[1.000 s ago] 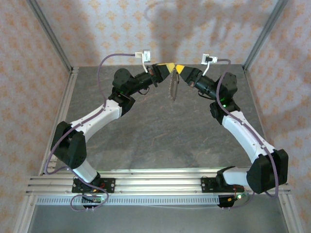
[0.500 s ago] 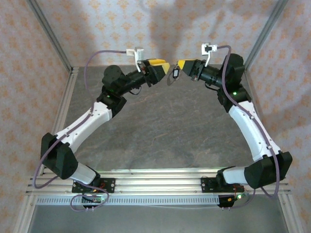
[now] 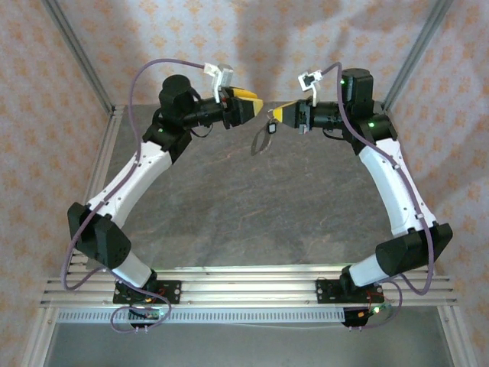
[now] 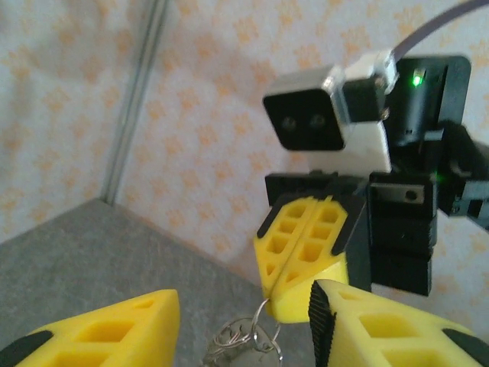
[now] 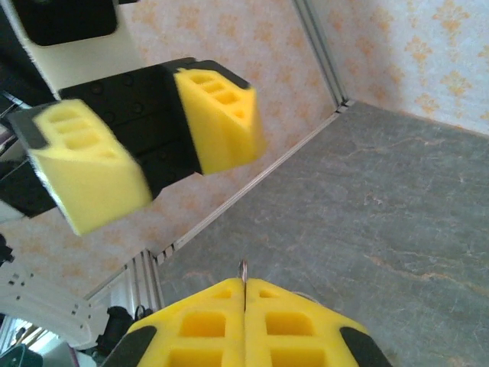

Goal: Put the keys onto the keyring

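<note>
My right gripper (image 3: 273,115) is shut on the top of the keyring (image 3: 263,140), a grey strap loop hanging below it in the air. A small white tag with a dark rim (image 3: 269,128) hangs by the loop's top. In the left wrist view the right gripper's closed yellow fingers (image 4: 306,252) pinch the keyring (image 4: 246,340) at its upper edge. My left gripper (image 3: 256,105) stands open just left of the right one, its fingers either side of the ring without touching it. A sliver of the ring (image 5: 243,269) pokes out above the right gripper (image 5: 244,284).
The grey table (image 3: 244,206) lies well below both raised grippers. Patterned walls and metal corner posts (image 3: 80,61) close in the back and sides. The left gripper's open fingers (image 5: 218,118) face the right wrist camera at close range.
The left gripper has opened and let go of the ring. The ring now hangs from the right gripper alone.
</note>
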{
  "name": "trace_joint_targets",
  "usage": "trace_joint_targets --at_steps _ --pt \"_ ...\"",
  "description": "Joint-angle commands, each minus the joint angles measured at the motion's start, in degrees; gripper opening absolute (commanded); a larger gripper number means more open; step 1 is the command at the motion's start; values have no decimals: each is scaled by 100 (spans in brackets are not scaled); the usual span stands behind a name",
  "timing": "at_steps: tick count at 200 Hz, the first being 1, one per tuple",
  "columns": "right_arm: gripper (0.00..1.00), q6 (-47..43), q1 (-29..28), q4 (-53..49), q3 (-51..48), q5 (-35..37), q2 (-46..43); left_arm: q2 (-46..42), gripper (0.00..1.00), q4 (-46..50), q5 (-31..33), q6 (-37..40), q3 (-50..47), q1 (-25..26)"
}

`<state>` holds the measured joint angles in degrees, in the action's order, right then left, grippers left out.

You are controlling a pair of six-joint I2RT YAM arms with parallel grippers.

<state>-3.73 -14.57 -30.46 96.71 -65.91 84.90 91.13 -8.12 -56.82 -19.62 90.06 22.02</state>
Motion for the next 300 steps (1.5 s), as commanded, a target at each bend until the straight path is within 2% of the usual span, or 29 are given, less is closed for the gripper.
trace_joint_targets --at_steps 1,137,181,208,221,257,291,300 --pt "0 -400 16 -320 252 -310 48 183 46 634 -597 423 345 -5" --pt "0 -412 20 -242 164 -426 53 542 38 1036 -1119 696 671 180" --pt "0 -325 21 -98 97 -330 40 474 22 1151 -1343 822 636 192" --pt "0 -251 21 19 47 -337 37 458 21 1164 -1335 847 634 236" --pt "0 -209 19 56 26 -336 41 468 15 1188 -1349 867 660 267" --pt "0 -108 19 178 -23 -381 35 503 12 1260 -1324 925 754 346" --pt "0 -54 17 246 -81 -407 31 531 0 1182 -1183 879 789 446" --pt "0 -26 20 283 -99 -395 35 546 0 1138 -1143 840 785 485"
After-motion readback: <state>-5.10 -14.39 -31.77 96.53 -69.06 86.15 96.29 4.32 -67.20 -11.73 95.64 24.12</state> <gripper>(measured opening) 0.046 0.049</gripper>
